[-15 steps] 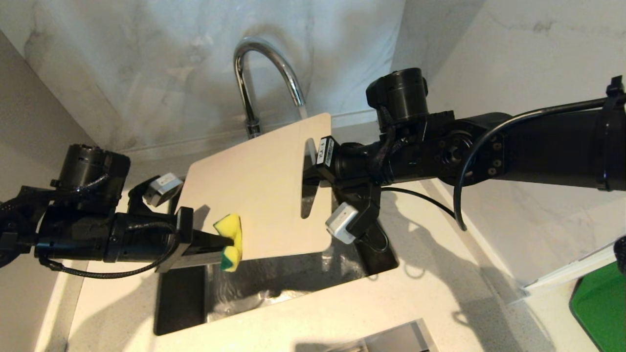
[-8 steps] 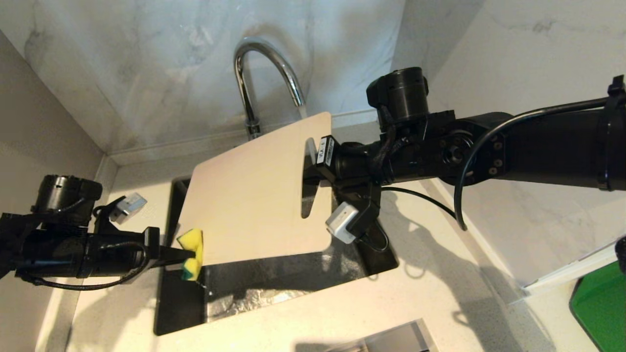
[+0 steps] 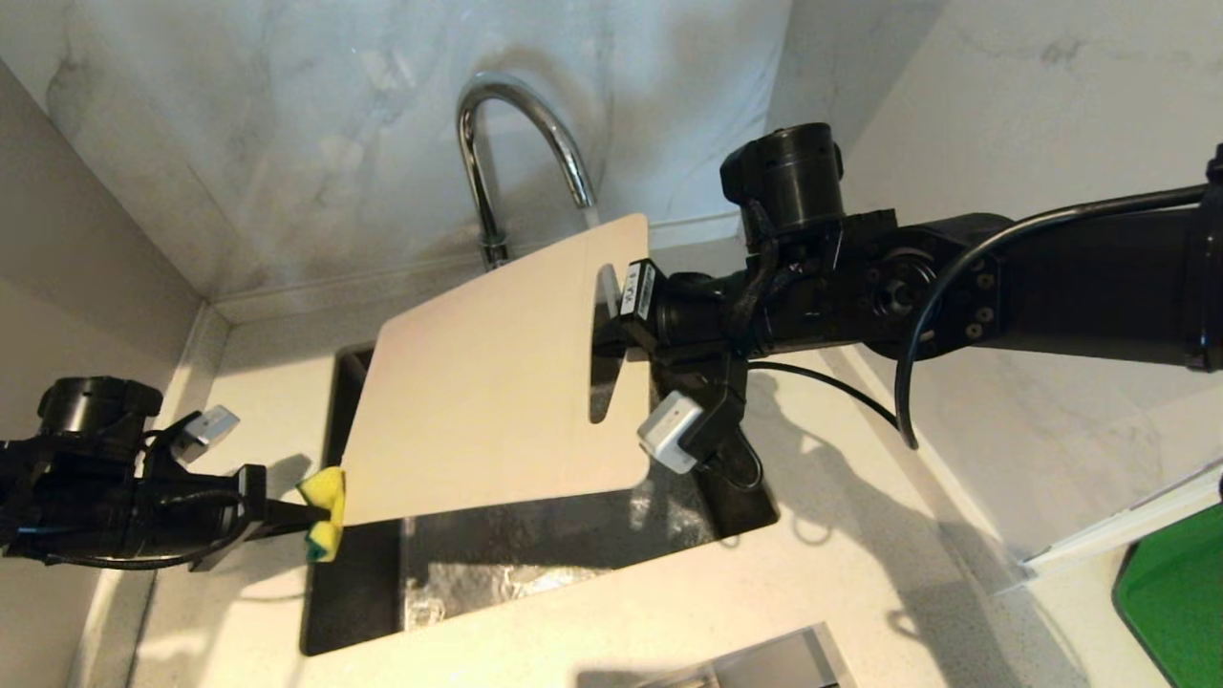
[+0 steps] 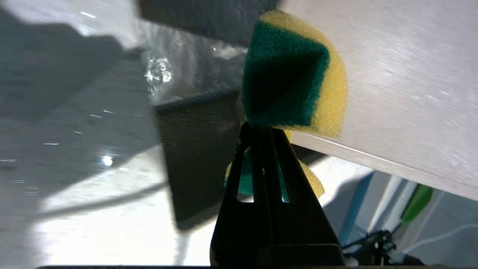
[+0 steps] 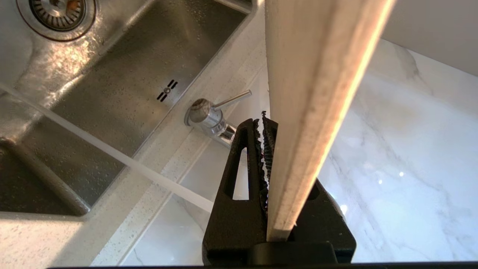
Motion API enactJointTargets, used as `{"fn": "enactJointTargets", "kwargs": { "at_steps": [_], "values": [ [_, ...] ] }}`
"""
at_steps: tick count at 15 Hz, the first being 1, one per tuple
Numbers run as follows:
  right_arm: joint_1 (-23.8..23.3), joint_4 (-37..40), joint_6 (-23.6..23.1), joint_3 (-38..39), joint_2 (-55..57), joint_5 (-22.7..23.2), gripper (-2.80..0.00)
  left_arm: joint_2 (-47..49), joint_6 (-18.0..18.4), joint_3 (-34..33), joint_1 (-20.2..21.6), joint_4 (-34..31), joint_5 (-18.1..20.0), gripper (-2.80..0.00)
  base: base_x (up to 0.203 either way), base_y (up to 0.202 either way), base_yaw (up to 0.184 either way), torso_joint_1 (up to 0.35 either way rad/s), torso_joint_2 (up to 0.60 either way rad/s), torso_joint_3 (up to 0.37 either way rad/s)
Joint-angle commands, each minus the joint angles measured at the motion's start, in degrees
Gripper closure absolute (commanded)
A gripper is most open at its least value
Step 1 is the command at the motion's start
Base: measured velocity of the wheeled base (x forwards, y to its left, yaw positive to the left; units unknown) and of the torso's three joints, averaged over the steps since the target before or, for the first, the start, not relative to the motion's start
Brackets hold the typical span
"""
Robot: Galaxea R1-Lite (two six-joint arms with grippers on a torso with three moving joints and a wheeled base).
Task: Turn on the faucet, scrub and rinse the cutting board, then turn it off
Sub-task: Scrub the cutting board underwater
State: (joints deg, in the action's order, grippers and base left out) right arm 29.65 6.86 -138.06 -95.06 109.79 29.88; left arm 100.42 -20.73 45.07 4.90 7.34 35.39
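While water runs from the faucet, the whole scene sits in a tight corner of pale speckled countertop walled by grey-veined white marble, with the steel sink sunk into the counter as our landmark. Wet steel glistens in the basin, and the drain strainer shows at one end in the right wrist view. A bright green flat object lies on the counter well to the right of the sink.

Over the sink, the cutting board hangs tilted in the air, its broad face turned up and toward the camera. Its long axis runs from the sink's front-left corner up toward the faucet, far corner right under the spout. The right gripper is clamped on the board's right edge beside the handle slot, fingers pinching the wood.

At the sink's left rim, the left gripper is squeezed tight on the sponge, yellow with a green scouring face, which touches the board's lower-left corner. The faucet's thin lever sticks out sideways at its base behind the sink.
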Motion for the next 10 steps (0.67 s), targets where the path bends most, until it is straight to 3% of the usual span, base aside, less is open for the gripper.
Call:
{"fn": "enactJointTargets", "kwargs": {
  "at_steps": [1,10],
  "values": [
    [0.1,0.0,-0.8,0.1,-0.3,0.2,0.0,1.4,0.3,0.5,2.1,0.4,0.3,0.0,0.0,0.0,0.0,0.0,0.0,0.0],
    [0.1,0.0,-0.9,0.8,0.2,0.0,0.0,-9.7,-1.5,3.9,-0.4,-2.3,2.0,0.0,0.0,0.0,0.0,0.0,0.0,0.0]
  ]
}}
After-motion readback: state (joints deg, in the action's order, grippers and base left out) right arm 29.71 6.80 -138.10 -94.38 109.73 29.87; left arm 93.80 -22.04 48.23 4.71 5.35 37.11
